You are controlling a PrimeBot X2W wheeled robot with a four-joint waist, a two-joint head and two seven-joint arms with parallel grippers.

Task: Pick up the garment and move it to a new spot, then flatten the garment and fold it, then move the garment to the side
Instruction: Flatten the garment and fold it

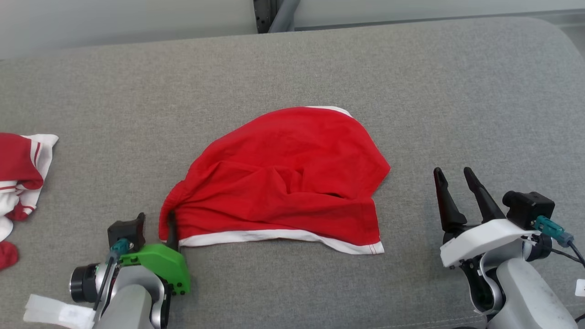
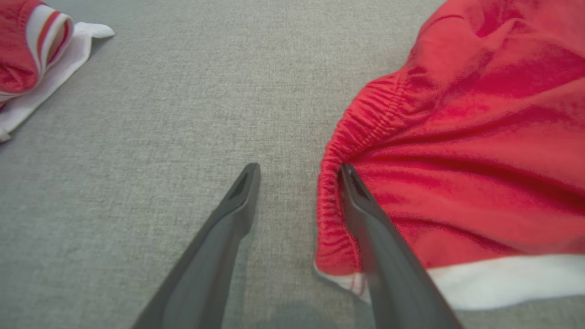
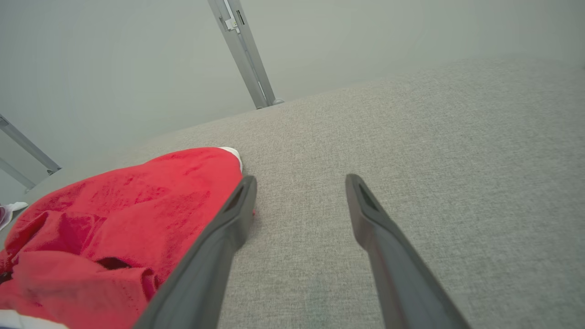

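Your red cotton garment with its white hem band [image 1: 283, 183] lies rumpled in the middle of the grey woven cushion [image 1: 411, 82]. Your left gripper [image 2: 299, 170] sits at its near-left corner, fingers spread: one crosses the gathered waistband, the other is over bare grey fabric. Your right gripper [image 1: 452, 171] stands off to the garment's right, fingers parted, gripping nothing. A red-and-white striped clothing pile [image 1: 20, 178] rests far left.
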